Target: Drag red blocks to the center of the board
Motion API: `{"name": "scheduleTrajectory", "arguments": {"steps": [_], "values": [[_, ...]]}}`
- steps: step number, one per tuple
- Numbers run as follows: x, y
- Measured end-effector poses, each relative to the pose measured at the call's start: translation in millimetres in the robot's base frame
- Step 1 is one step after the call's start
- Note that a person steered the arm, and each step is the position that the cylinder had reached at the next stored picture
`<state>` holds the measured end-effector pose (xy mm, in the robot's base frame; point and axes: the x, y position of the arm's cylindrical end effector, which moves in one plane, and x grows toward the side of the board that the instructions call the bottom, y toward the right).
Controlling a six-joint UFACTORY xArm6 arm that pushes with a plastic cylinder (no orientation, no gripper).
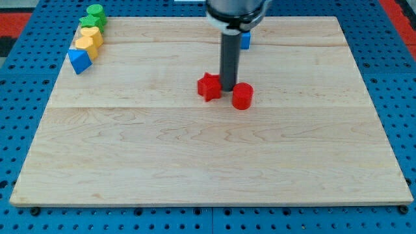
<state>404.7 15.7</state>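
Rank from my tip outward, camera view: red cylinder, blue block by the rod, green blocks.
From my tip:
1. Red cylinder, just right of it, slightly lower.
2. Blue block, toward the view's top, partly behind the rod.
3. Green blocks, top-left corner.

The wooden board (195, 156) carries two red blocks (209, 86) (242, 95) mid-board, with blue (78, 60), yellow (88, 41) and green (94, 15) blocks top left.

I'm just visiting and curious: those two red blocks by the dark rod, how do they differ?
The red star-shaped block has a jagged outline with points; the red cylinder is round with a smooth flat top. The star-shaped block lies on the view's left of my tip, the cylinder on its right and slightly nearer the view's bottom. Both are the same red, similar in size, and sit close beside my tip near the middle of the wooden board.
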Motion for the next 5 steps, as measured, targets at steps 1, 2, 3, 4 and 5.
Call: {"name": "scheduleTrajectory", "arguments": {"steps": [1,2,3,4,5], "values": [[0.4,-50.1],[0.2,-104.7],[0.3,-160.2],[0.4,-213.2],[15.4,-218.1]]}}
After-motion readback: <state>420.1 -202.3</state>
